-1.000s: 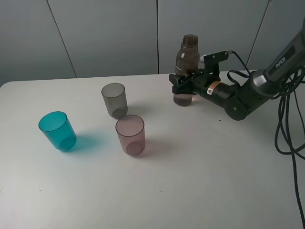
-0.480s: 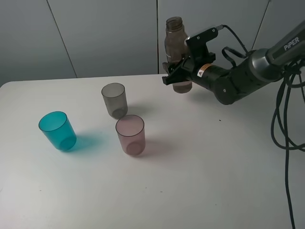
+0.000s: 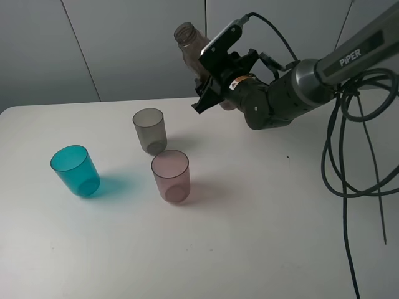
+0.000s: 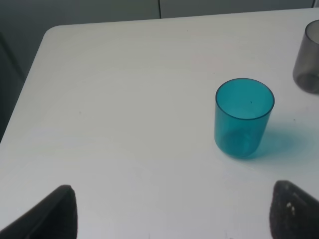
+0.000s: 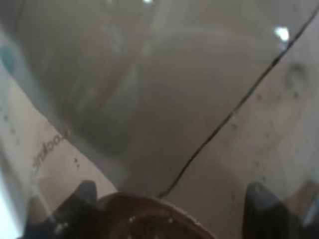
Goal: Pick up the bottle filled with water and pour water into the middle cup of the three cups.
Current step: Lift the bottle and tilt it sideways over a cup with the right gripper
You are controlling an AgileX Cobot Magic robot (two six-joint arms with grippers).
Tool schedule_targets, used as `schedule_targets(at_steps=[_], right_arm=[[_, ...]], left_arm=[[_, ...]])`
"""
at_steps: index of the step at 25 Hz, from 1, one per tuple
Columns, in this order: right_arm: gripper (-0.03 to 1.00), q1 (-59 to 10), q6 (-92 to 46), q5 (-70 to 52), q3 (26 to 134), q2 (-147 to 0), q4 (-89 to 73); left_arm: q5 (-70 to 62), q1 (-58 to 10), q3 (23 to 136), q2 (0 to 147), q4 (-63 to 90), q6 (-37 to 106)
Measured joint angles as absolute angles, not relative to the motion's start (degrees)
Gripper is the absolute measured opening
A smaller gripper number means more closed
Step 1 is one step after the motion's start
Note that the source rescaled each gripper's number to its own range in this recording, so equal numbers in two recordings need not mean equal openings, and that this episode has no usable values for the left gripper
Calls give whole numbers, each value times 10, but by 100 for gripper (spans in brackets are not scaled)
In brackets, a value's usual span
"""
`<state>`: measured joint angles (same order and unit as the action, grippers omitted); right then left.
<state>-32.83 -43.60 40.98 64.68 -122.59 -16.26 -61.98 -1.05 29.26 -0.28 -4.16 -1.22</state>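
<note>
Exterior high, upper centre: holding tilted bottle (image 3: 191, 51) aloft in clamped right claw (image 3: 209, 90), up-right of grey middle cup (image 3: 149, 129); left claw (image 4: 172, 215) spread open.

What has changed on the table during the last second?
The right gripper, shut on the bottle, lifted it off the table and carried it left toward the grey cup, tilting its neck leftward. The grey cup, pink cup and teal cup stayed in place.
</note>
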Motion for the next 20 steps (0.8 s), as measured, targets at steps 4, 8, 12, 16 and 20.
schedule_targets(at_steps=[4, 8, 12, 16, 20], right_arm=[[1, -338, -524, 409, 653, -1226, -180], [0, -345, -602, 401, 653, -1226, -195], [0, -346, -641, 400, 653, -1226, -203], [0, -348, -651, 387, 660, -1226, -206], [0, -357, -655, 384, 680, -1241, -207]], left_arm=[[-620, -11, 293, -3, -42, -12], [-620, -11, 293, -3, -42, -12], [-620, -11, 293, -3, -42, -12], [-620, -11, 293, -3, -42, -12], [-620, -11, 293, -3, -42, -12]])
